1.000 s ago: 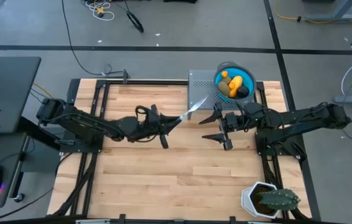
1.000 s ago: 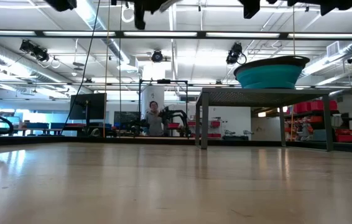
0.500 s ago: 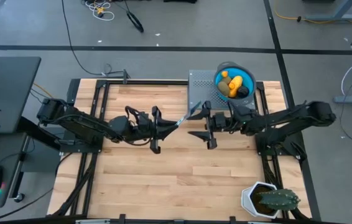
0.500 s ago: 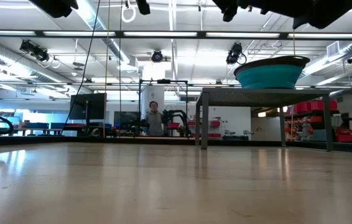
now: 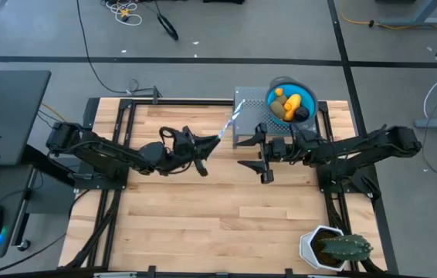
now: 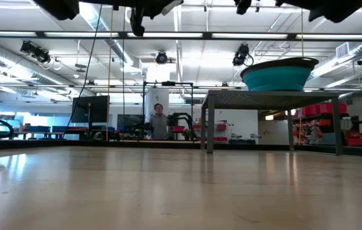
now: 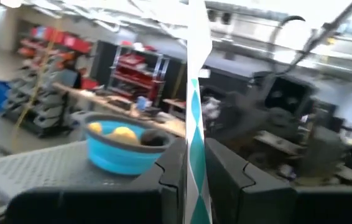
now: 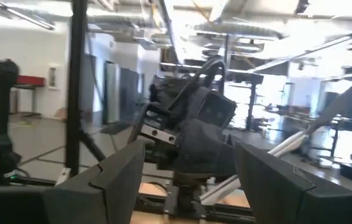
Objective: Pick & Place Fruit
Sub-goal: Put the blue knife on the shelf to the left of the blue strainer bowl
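Together, yellow, olive-brown and near-black fruit (image 5: 289, 104), heaped in blue bowl (image 5: 311, 99)

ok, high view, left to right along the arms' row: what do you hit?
Left gripper holding the stick → right gripper, fingers open → blue bowl of fruit on the grey stand.

Your left gripper (image 5: 205, 148) now tilts the thin stick (image 5: 228, 127) up toward the bench's far edge; your right gripper (image 5: 259, 154) sits slightly farther right than half a second ago.
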`<control>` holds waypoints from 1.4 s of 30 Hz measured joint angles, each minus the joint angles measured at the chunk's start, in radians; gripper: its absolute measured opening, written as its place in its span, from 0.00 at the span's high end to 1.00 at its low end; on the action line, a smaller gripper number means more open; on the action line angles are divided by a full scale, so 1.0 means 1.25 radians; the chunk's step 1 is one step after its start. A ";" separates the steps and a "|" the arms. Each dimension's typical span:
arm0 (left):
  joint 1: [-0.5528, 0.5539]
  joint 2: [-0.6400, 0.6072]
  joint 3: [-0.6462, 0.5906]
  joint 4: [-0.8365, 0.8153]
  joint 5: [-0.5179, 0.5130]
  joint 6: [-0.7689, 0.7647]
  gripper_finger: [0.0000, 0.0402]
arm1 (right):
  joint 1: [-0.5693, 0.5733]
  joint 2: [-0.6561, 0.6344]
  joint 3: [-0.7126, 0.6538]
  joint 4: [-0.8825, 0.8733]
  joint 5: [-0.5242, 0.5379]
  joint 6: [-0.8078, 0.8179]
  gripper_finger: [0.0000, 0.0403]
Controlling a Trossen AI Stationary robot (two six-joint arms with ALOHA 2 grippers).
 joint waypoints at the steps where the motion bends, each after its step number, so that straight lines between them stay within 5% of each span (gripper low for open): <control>1: 0.003 0.000 0.004 -0.009 -0.014 -0.019 0.87 | 0.001 -0.015 0.000 -0.018 0.014 -0.003 0.36; 9: 0.016 0.008 0.102 -0.195 -0.141 -0.117 0.87 | 0.027 -0.107 0.000 -0.158 0.125 -0.048 0.36; 21: 0.085 0.234 0.336 -0.349 -0.268 -0.272 0.86 | 0.166 -0.226 0.000 -0.308 0.294 -0.143 0.36; 28: 0.151 0.329 0.471 -0.479 -0.266 -0.432 0.86 | 0.257 -0.279 0.000 -0.363 0.425 -0.201 0.36; 35: 0.164 0.420 0.604 -0.522 -0.259 -0.465 0.86 | 0.319 -0.297 0.000 -0.383 0.512 -0.237 0.36; 42: 0.204 0.488 0.646 -0.571 -0.247 -0.564 0.86 | 0.363 -0.298 0.000 -0.385 0.604 -0.282 0.36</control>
